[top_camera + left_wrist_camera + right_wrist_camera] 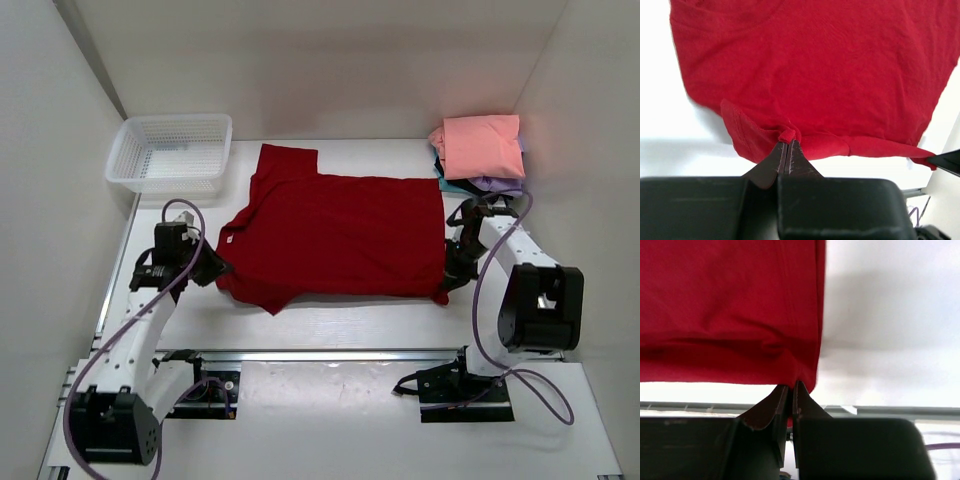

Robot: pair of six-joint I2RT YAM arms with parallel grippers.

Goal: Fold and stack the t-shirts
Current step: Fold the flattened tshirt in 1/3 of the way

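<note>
Find the dark red t-shirt [335, 235] at the centre of the table [330, 325], spread open with collar toward 9 o'clock, hem toward 3 o'clock and far sleeve out at 11 o'clock. Treat as unfolded: no fold across the body, only some bunching of the near sleeve at 7 o'clock.

Check the left gripper [788, 145] at the shirt's 8 o'clock edge. Read as pinched fully together on a small tuck of red cloth by the near sleeve.

Check the right gripper [791, 387] at the shirt's 4 o'clock corner. Read as clamped tight on the hem corner, with a slight gap between the fingers where the cloth sits.

Find the finished stack [480, 150] at 1 o'clock on the table, just beyond the hem. Note the salmon pink shirt [485, 140] on top, with lavender [497, 183] and teal [455, 186] edges showing beneath at 6 o'clock.

Disregard the white mesh basket [170, 150] at 10 o'clock.

Judge progress as well advanced: several shirts folded and stacked, apparently one left. Expect to fold the red shirt from the near edge, then set it on the stack.
</note>
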